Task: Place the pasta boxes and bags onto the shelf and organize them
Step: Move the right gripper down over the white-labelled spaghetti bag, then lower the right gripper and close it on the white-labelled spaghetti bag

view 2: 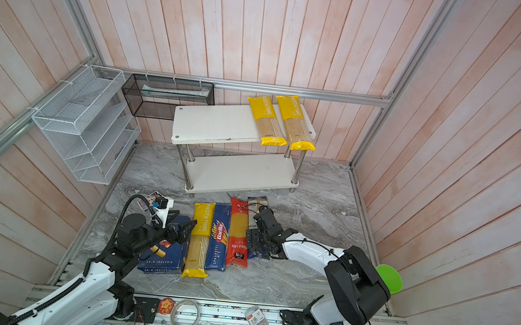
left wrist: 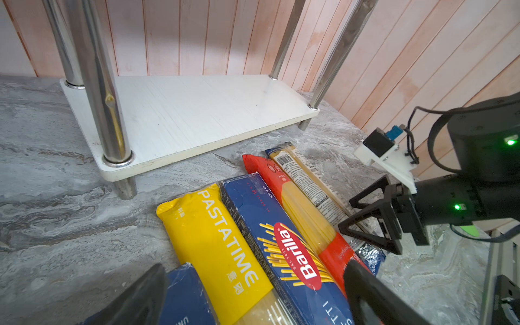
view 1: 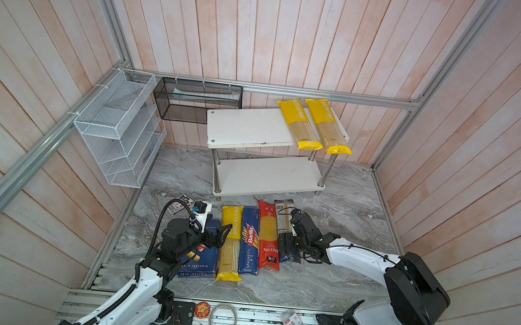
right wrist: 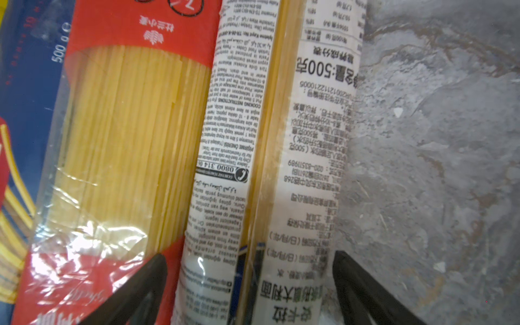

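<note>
The shelf (view 1: pixel 249 128) stands at the back with two yellow bags (view 1: pixel 300 124) (view 1: pixel 328 126) on the right end of its top board; its lower board (left wrist: pixel 197 112) is bare. On the floor lie, side by side, the wide rigatoni box (view 1: pixel 201 260), a yellow bag (view 1: pixel 230 243), the spaghetti box (view 1: pixel 250 242), a red bag (view 1: pixel 268 234) and a white-label bag (right wrist: pixel 304 140). My left gripper (left wrist: pixel 259 304) hovers open over the rigatoni box and the yellow bag's left edge. My right gripper (right wrist: pixel 249 270) is open, its fingers astride the white-label bag.
A white wire rack (view 1: pixel 116 127) and a black mesh basket (view 1: pixel 198 99) hang on the back left walls. Small cards (view 1: pixel 181 202) lie on the floor left of the boxes. A tape roll (view 1: pixel 223 318) and a small clear box (view 1: pixel 293 322) sit on the front rail.
</note>
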